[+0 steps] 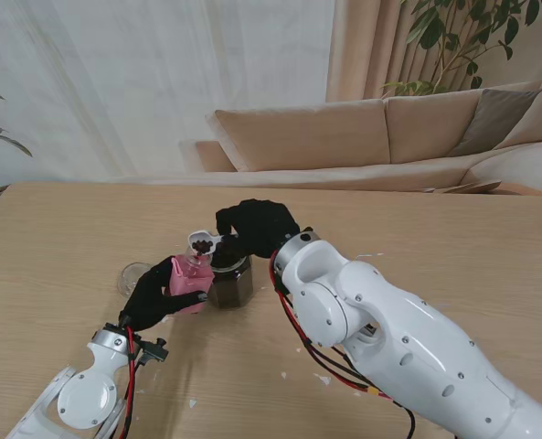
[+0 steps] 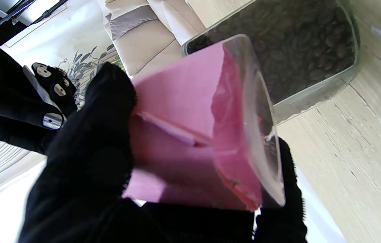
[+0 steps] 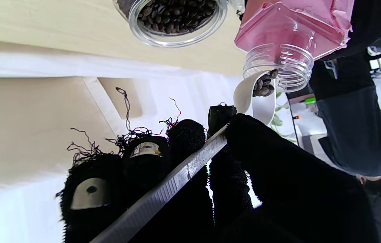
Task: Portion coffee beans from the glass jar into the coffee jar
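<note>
A white spoon [image 3: 256, 98] of beans is gripped by the right hand [image 1: 257, 227] at the mouth of the pink coffee jar [image 1: 190, 279], clasped tilted by the left hand [image 1: 152, 294]. The glass jar [image 1: 230, 282] stands at its 3 o'clock. Beans could be spilled if the narrow mouth is missed.

Both hands, left hand [image 1: 157, 294] and right hand [image 1: 257, 226], in black gloves | coffee jar [image 1: 192, 282] clear with pink lining | glass jar [image 1: 231, 282] clear, dark brown beans | scoop [image 1: 202, 242] white, silver handle | arms white, red cables | table [image 1: 60, 238] pale wood grain | sofa [image 1: 362, 133] beige
</note>
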`<state>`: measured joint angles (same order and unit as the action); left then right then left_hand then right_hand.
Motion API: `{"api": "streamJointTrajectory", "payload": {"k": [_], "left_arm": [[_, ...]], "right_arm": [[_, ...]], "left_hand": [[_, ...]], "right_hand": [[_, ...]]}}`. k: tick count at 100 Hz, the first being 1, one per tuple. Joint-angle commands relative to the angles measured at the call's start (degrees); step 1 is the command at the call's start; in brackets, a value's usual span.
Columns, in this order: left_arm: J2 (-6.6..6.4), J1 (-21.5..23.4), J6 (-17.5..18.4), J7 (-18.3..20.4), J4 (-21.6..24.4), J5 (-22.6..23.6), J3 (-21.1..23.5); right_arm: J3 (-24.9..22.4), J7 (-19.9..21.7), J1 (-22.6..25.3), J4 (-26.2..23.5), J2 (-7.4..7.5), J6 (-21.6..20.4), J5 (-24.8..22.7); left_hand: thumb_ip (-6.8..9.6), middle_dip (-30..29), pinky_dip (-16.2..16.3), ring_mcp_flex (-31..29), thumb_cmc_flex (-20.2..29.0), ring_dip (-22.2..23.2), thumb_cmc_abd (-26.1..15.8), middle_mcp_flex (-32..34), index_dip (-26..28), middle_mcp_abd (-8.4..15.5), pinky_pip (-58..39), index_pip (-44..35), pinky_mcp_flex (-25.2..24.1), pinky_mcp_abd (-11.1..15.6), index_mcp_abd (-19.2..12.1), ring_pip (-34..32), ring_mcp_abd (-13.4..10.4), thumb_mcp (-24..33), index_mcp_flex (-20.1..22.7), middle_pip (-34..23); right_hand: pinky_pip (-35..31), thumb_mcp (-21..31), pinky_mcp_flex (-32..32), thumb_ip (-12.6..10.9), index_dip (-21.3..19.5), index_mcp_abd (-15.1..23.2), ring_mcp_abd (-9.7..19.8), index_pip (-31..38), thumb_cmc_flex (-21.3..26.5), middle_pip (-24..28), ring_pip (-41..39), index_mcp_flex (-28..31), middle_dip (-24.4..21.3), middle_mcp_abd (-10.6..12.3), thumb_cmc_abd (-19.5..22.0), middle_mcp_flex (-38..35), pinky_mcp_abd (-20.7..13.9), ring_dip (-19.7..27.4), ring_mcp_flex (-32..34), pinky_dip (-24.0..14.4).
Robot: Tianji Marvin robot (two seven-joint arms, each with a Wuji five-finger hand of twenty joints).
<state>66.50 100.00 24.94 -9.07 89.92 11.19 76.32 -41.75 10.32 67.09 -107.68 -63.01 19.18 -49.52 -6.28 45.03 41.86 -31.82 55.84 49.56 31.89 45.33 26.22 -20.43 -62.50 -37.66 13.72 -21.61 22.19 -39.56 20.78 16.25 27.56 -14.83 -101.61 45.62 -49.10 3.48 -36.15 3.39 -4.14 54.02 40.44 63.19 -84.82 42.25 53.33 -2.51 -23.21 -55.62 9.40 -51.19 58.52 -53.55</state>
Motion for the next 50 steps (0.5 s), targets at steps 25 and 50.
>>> {"api": "streamJointTrajectory", "payload": {"k": [25, 50], "left_arm": [[0.30, 0.6, -0.3, 1.3, 0.9, -0.6, -0.1], [0.30, 0.6, -0.3, 1.5, 1.1, -1.1, -0.2]], "right_arm": [[1.2, -3.4, 2.3, 0.1, -0.39, -1.7, -6.4], [2.1, -5.6, 2.7, 0.5, -0.36, -2.5, -11.1]], "left_hand": [[0.68, 4.0, 0.5, 0.8, 16.3, 0.2, -9.5, 3.5, 3.4, 7.4, -0.3, -11.2, 0.2, 1.2, -11.7, -0.2, -1.1, 14.2, 4.0, -6.1], [0.69, 4.0, 0.5, 0.8, 16.3, 0.2, -9.5, 3.5, 3.4, 7.4, -0.4, -11.2, 0.3, 1.2, -11.8, -0.2, -1.1, 14.1, 3.9, -6.1]], "right_hand": [[-10.6, 0.8, -1.6, -2.6, -0.9, 0.9, -0.3, 1.9, 1.8, 2.2, -1.9, 1.5, 0.9, 0.7, 0.7, -1.4, -1.1, -0.9, 1.7, -0.5], [-10.7, 1.0, -1.9, -2.6, -0.9, 1.1, -0.1, 1.9, 1.6, 2.1, -1.8, 1.5, 0.8, 1.8, 0.7, -1.8, -1.4, -0.8, 1.9, -0.1]]}}
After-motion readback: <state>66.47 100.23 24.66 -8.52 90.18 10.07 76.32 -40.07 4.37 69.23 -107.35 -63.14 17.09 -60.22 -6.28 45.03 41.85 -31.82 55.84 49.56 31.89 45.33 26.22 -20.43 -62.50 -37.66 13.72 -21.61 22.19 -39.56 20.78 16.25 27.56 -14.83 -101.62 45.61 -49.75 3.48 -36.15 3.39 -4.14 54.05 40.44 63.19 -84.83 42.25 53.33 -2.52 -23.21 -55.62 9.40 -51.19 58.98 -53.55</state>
